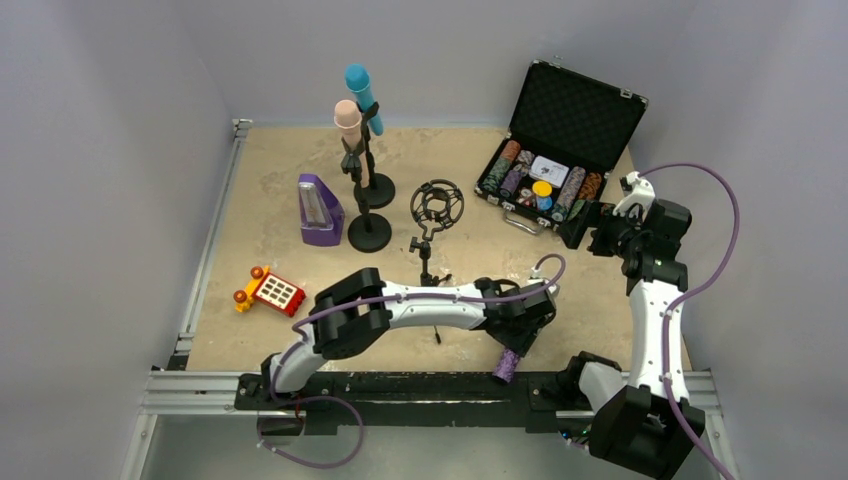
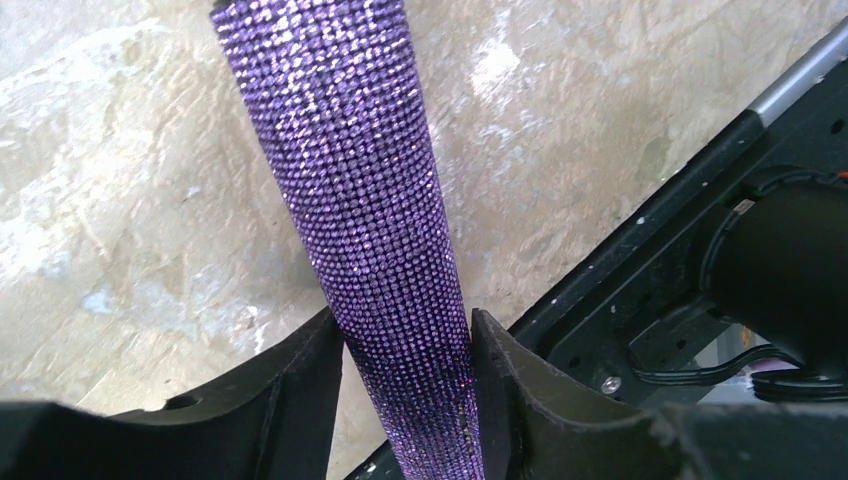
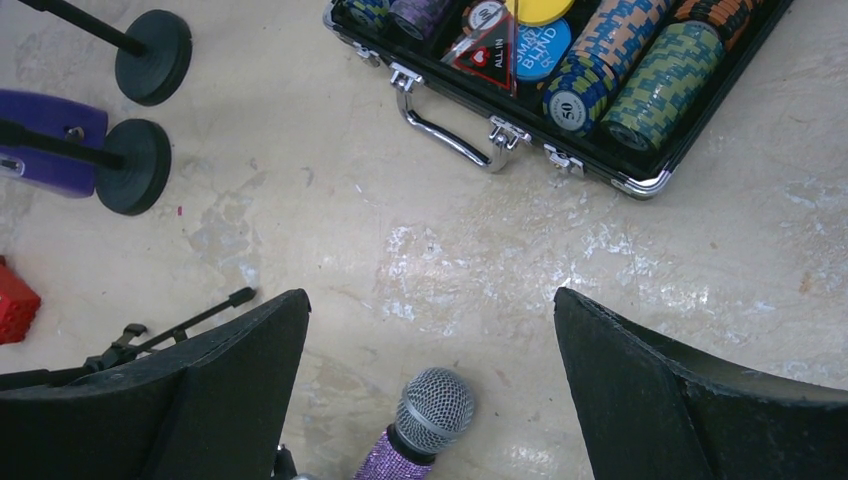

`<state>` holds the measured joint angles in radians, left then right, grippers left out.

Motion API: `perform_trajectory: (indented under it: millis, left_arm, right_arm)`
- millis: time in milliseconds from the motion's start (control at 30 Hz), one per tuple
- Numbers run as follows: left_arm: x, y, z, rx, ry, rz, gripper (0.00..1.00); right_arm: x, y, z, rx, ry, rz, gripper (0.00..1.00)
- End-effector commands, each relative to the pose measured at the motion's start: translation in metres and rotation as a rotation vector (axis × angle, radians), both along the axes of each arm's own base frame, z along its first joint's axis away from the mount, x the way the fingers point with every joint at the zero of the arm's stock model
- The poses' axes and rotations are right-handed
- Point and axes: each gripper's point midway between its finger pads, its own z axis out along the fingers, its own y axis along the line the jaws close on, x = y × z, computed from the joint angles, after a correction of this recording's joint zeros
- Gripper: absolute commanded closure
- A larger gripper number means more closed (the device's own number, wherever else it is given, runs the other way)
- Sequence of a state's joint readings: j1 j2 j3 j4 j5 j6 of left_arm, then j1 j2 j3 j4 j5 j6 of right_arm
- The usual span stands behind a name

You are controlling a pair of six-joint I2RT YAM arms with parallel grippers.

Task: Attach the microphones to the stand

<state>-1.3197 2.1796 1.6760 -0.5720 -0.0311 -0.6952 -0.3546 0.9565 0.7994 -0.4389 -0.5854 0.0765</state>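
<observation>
Purple mic (image 2: 380, 220) is gripped in the left pincer (image 2: 405, 335), over the desk (image 2: 120, 200); the right pincer (image 3: 430, 310) is held wide.

Counts by kind
Three microphones (image 1: 358, 85) (image 1: 347, 115) (image 1: 506, 365), three stands (image 1: 377, 190) (image 1: 369, 233) (image 1: 436, 205), one metronome (image 1: 320, 210), one toy phone (image 1: 275, 292), one chip case (image 1: 575, 110).

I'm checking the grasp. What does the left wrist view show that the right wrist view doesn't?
Left wrist only: the left gripper shut on the purple microphone at its glittery handle, with the black frame rail beside it. Right wrist only: the mic's grey mesh head, the open right gripper, the poker chip case and two round stand bases. Both: the purple microphone and the tabletop.
</observation>
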Motion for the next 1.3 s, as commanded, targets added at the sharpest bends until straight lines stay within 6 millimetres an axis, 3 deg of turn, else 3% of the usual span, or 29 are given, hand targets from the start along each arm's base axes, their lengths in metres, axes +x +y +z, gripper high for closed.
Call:
perform_trajectory:
  millis: [0, 100, 133, 300, 400, 500, 633, 767, 900, 1067, 1267]
  left_arm:
    - [0.015, 0.051, -0.012, 0.171, -0.086, 0.012, 0.75]
    - [0.024, 0.056, 0.007, 0.129, -0.129, 0.019, 0.98]
    - [0.027, 0.059, 0.013, 0.116, -0.147, 0.023, 1.00]
    - [0.049, 0.071, 0.057, -0.013, -0.260, 0.063, 1.00]
    - [0.062, 0.076, 0.086, -0.106, -0.334, 0.090, 1.00]
    - [0.073, 0.075, 0.113, -0.184, -0.414, 0.103, 1.00]
    - [0.090, 0.064, 0.147, -0.274, -0.493, 0.123, 1.00]
    - [0.107, 0.056, 0.155, -0.290, -0.484, 0.146, 1.00]
    - [0.123, 0.052, 0.150, -0.288, -0.494, 0.191, 1.00]
    - [0.152, 0.045, 0.166, -0.321, -0.567, 0.277, 1.00]
    - [0.171, 0.024, 0.198, -0.380, -0.655, 0.300, 1.00]
  right_arm:
    - [0.006, -0.001, 0.014, -0.004, -0.047, 0.008, 0.03]
    - [0.005, 0.003, 0.014, 0.002, -0.048, 0.039, 0.04]
    - [0.004, 0.006, 0.015, 0.004, -0.052, 0.057, 0.04]
    - [-0.006, 0.028, 0.020, 0.021, -0.087, 0.230, 0.03]
    - [-0.023, 0.054, 0.027, 0.078, -0.126, 0.418, 0.03]
    - [-0.036, 0.074, 0.035, 0.171, -0.156, 0.545, 0.03]
    - [-0.043, 0.086, 0.040, 0.294, -0.150, 0.620, 0.04]
    - [-0.043, 0.089, 0.040, 0.387, -0.111, 0.646, 0.05]
    - [-0.040, 0.091, 0.032, 0.487, -0.047, 0.619, 0.06]
    - [-0.034, 0.092, 0.020, 0.625, 0.055, 0.536, 0.07]
    - [-0.008, 0.079, -0.020, 0.769, 0.308, 0.148, 0.09]
